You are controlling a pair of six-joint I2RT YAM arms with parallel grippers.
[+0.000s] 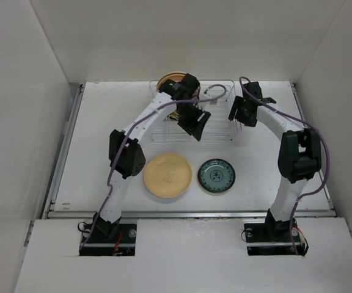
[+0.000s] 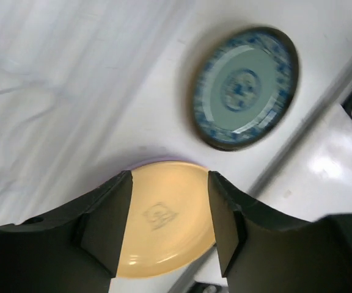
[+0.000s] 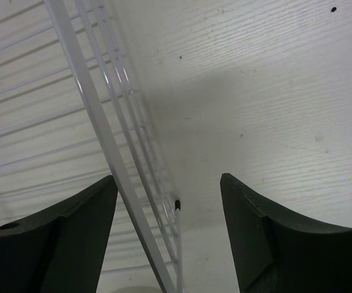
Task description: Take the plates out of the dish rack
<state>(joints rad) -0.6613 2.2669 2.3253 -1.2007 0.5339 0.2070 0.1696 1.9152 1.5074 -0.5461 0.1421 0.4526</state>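
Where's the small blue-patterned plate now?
Top view: the blue-patterned plate lies flat on the table, just right of the pale yellow plate and on the near side of the dish rack.

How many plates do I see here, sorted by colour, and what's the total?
Pale yellow plate, on the table: 1
Blue-patterned plate, on the table: 1
Tan plate, in the dish rack: 1
Pink plate, in the dish rack: 1
Yellow-and-black patterned plate, in the dish rack: 1
Total: 5 in view; the rack may hide more.

No legible text; the pale yellow plate (image 2: pixel 167 244) bears an unreadable centre mark (image 2: pixel 159 215).
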